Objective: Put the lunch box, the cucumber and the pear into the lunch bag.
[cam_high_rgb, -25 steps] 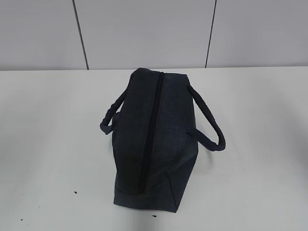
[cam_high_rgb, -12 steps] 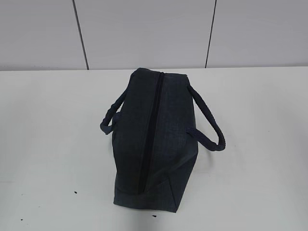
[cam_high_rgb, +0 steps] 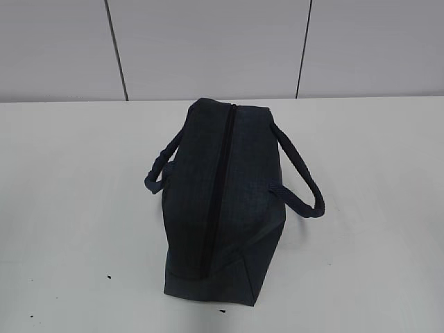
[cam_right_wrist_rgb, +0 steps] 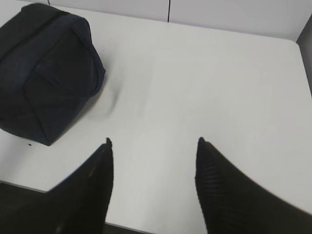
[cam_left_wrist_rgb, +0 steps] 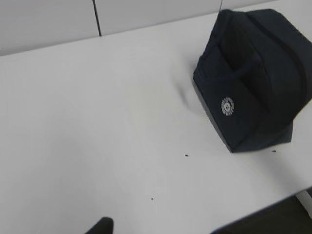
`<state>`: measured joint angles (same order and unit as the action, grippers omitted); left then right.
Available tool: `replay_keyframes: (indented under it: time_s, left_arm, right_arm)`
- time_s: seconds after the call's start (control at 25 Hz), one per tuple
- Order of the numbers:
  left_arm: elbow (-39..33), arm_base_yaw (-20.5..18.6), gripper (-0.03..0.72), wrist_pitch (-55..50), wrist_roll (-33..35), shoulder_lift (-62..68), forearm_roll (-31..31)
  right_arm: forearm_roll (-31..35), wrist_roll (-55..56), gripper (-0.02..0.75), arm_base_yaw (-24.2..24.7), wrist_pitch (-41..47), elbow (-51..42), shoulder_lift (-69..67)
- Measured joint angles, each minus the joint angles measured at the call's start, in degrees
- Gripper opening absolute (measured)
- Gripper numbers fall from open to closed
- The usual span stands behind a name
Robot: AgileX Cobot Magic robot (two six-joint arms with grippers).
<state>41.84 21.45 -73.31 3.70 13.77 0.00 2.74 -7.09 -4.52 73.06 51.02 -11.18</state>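
Observation:
The lunch bag [cam_high_rgb: 222, 201] stands on the white table, dark navy, with its top zipper [cam_high_rgb: 216, 187] closed along its length and a loop handle hanging down each side. The left wrist view has the bag [cam_left_wrist_rgb: 253, 83] at the upper right, the right wrist view has it [cam_right_wrist_rgb: 46, 73] at the upper left. The lunch box, the cucumber and the pear are out of view. Neither gripper shows in the exterior view. My right gripper [cam_right_wrist_rgb: 154, 141] is open over bare table. Of my left gripper [cam_left_wrist_rgb: 155, 229] only one dark fingertip [cam_left_wrist_rgb: 103, 225] shows, with nothing beside it.
A grey panelled wall [cam_high_rgb: 208, 48] rises behind the table. The table's near edge [cam_right_wrist_rgb: 146, 228] runs under my right fingers, and its right edge [cam_right_wrist_rgb: 303, 58] is close by. Small dark specks [cam_high_rgb: 109, 278] dot the tabletop near the bag's front.

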Motion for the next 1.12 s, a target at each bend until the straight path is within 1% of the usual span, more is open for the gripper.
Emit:
replay_keyframes:
  time_s: [0.2,0.32,0.48,0.6,0.8,0.92,1.12]
  left_arm:
    - [-7.26,0.0,0.395,2.33,0.0,-5.46,-1.63]
    - [-9.16,0.0,0.395,2.54,0.0,-8.6,-1.63]
    - [-9.44,0.0,0.395,4.57,0.0,-11.74,-1.63]
    - [-9.67,0.0,0.395,5.25,-0.02,-12.79,-1.63]
    - [-11.75,0.0,0.395,9.23,-0.02,-12.79,-1.74]
    - [-11.87,0.0,0.395,9.62,-0.02,-12.79,-1.74]
    - [-11.87,0.0,0.395,9.68,-0.02,-12.79,-1.75]
  right_arm:
    - [-0.69,0.0,0.403,0.0,0.0,-8.11,5.73]
    - [-0.92,0.0,0.4,0.0,0.0,-13.26,8.85]
    - [-0.91,0.0,0.397,0.0,0.11,-18.64,11.96]
    - [-1.51,0.0,0.397,0.0,-0.13,-19.58,12.2]
    - [-3.81,0.0,0.396,0.0,-3.38,-20.59,12.33]
    - [-4.05,0.0,0.397,0.0,-5.85,-21.96,12.33]
    - [-4.18,0.0,0.396,0.0,-6.55,-22.31,12.33]
